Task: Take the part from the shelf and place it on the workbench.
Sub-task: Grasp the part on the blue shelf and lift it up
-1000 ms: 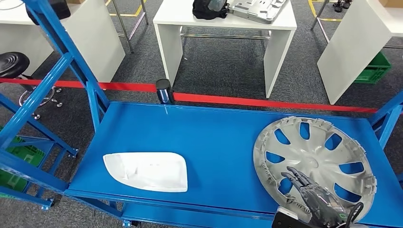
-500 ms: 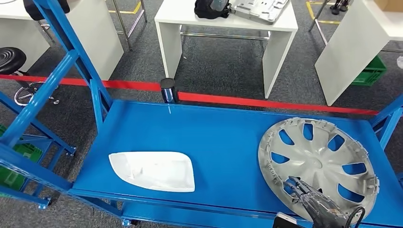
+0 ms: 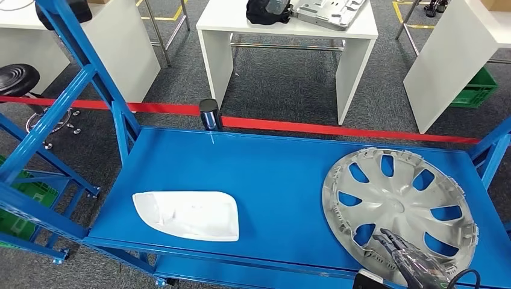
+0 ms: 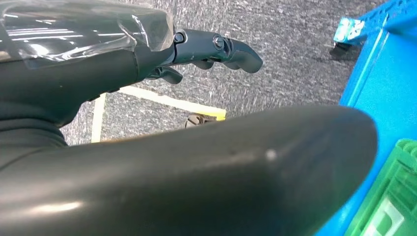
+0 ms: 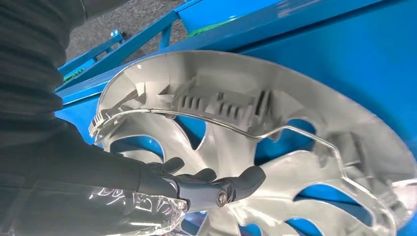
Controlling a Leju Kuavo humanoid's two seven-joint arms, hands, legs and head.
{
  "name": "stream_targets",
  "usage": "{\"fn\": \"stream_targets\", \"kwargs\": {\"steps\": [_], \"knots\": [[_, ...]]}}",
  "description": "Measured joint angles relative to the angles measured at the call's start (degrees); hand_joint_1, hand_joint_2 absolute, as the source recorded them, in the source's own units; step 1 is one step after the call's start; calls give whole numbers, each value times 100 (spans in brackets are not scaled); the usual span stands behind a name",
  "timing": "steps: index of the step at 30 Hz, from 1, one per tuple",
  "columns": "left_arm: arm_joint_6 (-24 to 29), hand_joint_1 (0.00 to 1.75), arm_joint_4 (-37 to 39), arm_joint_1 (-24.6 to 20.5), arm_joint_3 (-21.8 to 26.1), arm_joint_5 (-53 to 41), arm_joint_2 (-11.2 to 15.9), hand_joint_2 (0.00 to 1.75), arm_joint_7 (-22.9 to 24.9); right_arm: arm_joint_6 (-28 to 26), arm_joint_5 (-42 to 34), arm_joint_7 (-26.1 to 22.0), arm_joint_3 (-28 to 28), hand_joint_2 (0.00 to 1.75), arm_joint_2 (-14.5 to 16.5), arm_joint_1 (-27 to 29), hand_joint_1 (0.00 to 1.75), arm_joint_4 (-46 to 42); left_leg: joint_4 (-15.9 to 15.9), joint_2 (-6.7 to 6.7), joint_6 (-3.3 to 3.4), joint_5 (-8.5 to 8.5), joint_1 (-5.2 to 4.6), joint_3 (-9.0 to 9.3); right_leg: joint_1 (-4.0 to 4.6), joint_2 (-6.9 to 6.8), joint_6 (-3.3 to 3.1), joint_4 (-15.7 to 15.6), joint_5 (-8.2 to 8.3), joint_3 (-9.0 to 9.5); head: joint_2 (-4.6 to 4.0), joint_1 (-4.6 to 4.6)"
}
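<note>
On the blue shelf (image 3: 277, 174), toward its right end, lies the silver wheel cover (image 3: 398, 208), inner side up, ribs and clips showing. The right hand (image 3: 405, 256) reaches over the cover's near rim with dark fingers (image 5: 216, 184) stretched out almost flat and close together above a spoke; whether they touch it I cannot tell. Nothing is gripped yet. The left hand (image 4: 147, 54) hangs off to the side over grey carpet, fingers loosely curled around nothing.

To do this step well, I judge the fingers should slip through one of the openings or hook under the raised rim, with the thumb closing from the other side, because a flat palm on smooth plastic would only push the cover along. A lift that keeps the disc level would keep its clips from catching the shelf edge.

A white curved shell (image 3: 187, 215) rests well apart at the shelf's left front. Beyond a red barrier belt (image 3: 337, 129) stand white tables (image 3: 289, 30), one holding a grey tray and a dark bag. A black stool (image 3: 18, 78) sits at far left and a green crate (image 3: 476, 87) at far right.
</note>
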Motion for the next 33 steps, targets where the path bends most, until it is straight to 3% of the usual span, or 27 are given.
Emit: {"fn": "stream_targets", "kwargs": {"steps": [2,4,5,6,8,9,11,13,15,18,19,20,21,23,25,28,30,33], "knots": [[0,0,0,0,3,0,-3,0,0,-7,1,0,1,175,-1,0,0,17,750,1,-62,-396,34,-343,6,-4,-17,1,6,-14,0,-13],[0,0,0,2,7,-1,-3,0,0,-8,1,0,3,175,-1,0,0,39,1308,2,-82,-567,55,-615,14,-5,-20,2,8,-23,0,-13],[0,0,0,3,10,-2,-3,0,0,-8,3,0,4,175,-1,0,0,50,1271,2,-73,-480,57,-604,18,-4,-20,3,7,-20,0,-13],[-2,0,-1,3,12,-3,-2,0,0,-8,12,1,4,175,-1,-2,0,60,1004,2,-51,-301,55,-482,23,0,-19,2,7,-15,0,-14],[-9,0,-7,0,16,-4,10,0,-2,-7,44,4,5,175,2,-21,0,83,168,4,31,86,30,-85,39,7,-15,2,7,-7,0,-11],[-13,0,-13,-2,17,-5,18,0,-7,-5,67,6,8,175,5,-40,0,100,-142,9,70,194,7,56,46,9,-6,0,8,-11,0,-11],[-14,0,-22,-6,21,-11,26,0,-16,0,126,7,17,175,19,-83,0,151,-363,17,114,235,-34,143,50,5,32,-14,18,-21,0,-10],[-9,0,-22,-8,26,-26,26,0,-26,40,222,7,27,175,28,-123,84,204,-437,19,151,289,-32,160,45,-3,87,-33,28,-22,0,-9],[12,0,-20,-12,32,-62,29,0,-51,130,352,8,43,175,26,-169,171,274,-561,26,210,369,-7,205,54,-8,89,195,-107,-134,0,1],[58,0,17,-19,40,-131,36,0,-107,250,595,46,112,175,6,-235,175,444,-609,31,251,414,-15,202,54,-7,34,1261,-575,-638,0,11],[69,0,37,-19,44,-144,40,0,-119,263,695,68,148,175,2,-268,175,495,-606,31,253,415,-22,196,52,-8,52,1510,-649,-751,0,11],[79,0,54,-21,47,-152,44,0,-128,274,812,86,188,175,1,-312,175,541,-600,30,252,415,-23,195,47,-9,95,1542,-629,-757,0,11],[85,0,69,-23,49,-155,48,0,-136,285,948,102,231,175,1,-362,174,584,-588,27,245,411,-20,196,38,-10,155,1342,-524,-649,0,12],[90,0,93,-28,52,-157,49,0,-152,326,1220,123,326,175,8,-465,173,671,-520,14,201,379,-23,184,11,-13,255,534,-226,-230,0,20],[87,0,105,-31,58,-157,49,0,-175,371,1414,126,411,175,23,-566,173,742,-437,4,140,330,-47,155,3,-1,217,26,-72,14,0,19],[69,0,112,-34,71,-157,53,0,-220,432,1564,94,503,175,46,-667,173,797,-395,2,81,300,-35,143,21,9,81,-23,-52,38,0,10],[59,0,116,-35,84,-157,56,0,-238,460,1607,65,541,175,53,-700,174,816,-194,3,23,149,-9,69,-1,3,26,-35,-33,67,0,-5],[51,0,124,-40,109,-157,56,0,-253,482,1638,49,581,175,56,-727,175,837,846,4,-69,-394,42,-405,-5,-10,0,-34,-30,74,0,-36]]}}
